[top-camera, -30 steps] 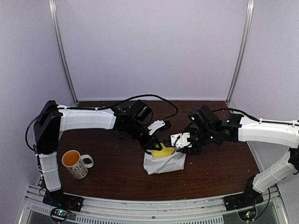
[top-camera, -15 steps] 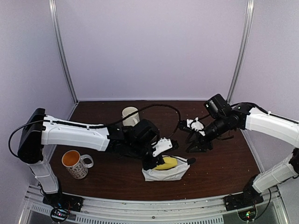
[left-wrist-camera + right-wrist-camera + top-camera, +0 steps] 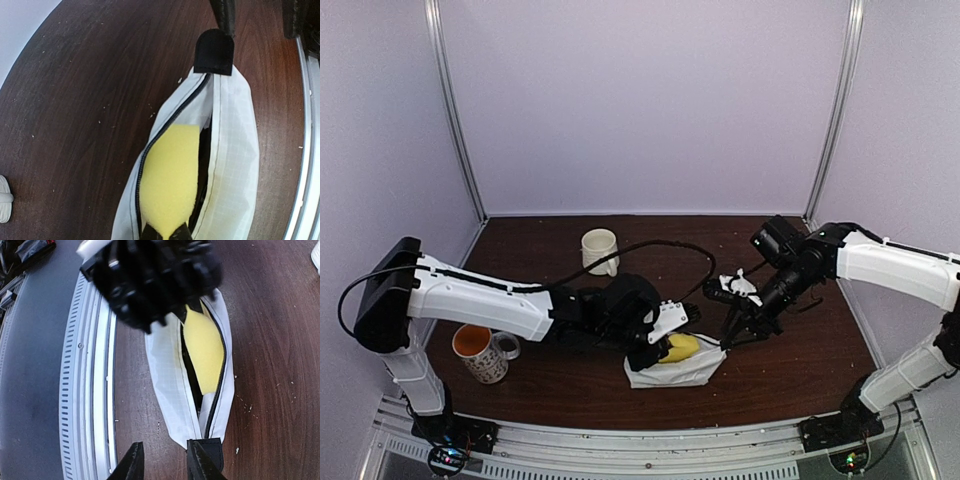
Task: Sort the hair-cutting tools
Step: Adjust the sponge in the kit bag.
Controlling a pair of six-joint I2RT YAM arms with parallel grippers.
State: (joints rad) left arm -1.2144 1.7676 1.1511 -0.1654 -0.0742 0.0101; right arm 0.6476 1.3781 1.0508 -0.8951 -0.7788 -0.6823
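Step in hand, by judgement: clearing the white pouch; left gripper clamped on yellow sponge; right gripper parted, empty, black end tab just beside one finger; hair-cutting tools unseen, perhaps in the dark gap behind the sponge; next: pinch tab, withdraw sponge.

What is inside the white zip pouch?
A yellow sponge block fills the open mouth of the white zip pouch, with something dark beside it. Anything deeper is hidden by sponge and fabric.
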